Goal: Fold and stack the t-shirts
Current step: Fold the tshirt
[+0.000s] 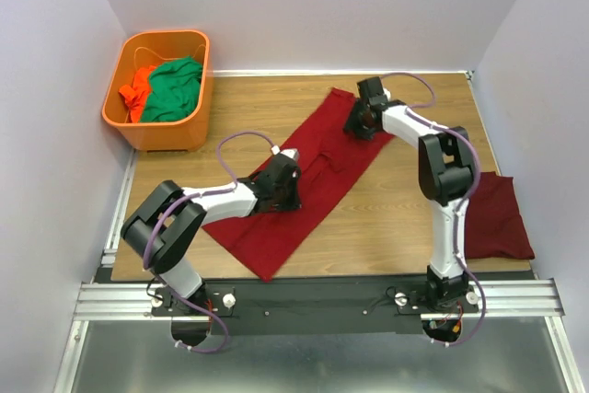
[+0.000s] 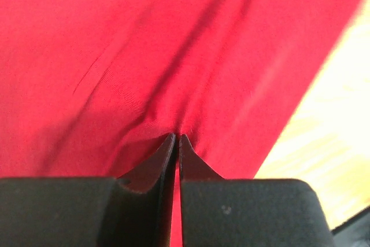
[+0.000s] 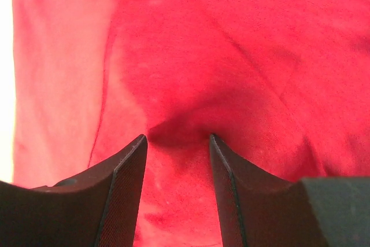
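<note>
From the overhead view I see the maroon t-shirt (image 1: 313, 181) lying as a long, narrow band set diagonally across the wooden surface (image 1: 405, 227). It runs from near my left arm's side up toward the far middle.

My left gripper (image 1: 281, 181) sits on the middle of that band. On its wrist camera the left gripper (image 2: 177, 137) has its jaws almost together, and a thin pinch of red cloth is gathered up between the tips.

My right gripper (image 1: 362, 121) is down at the band's far end. Its wrist view shows the right gripper (image 3: 178, 137) with its jaws clearly apart. The tips press into the fabric, and a small dark pucker sits between them, so it has no hold on the cloth.

A second t-shirt (image 1: 497, 218), also maroon, lies folded at the right edge of the surface, well apart from both grippers. In the far left corner stands an orange basket (image 1: 156, 140) holding a green garment (image 1: 175, 89) beside a bright orange garment (image 1: 138, 89).
</note>
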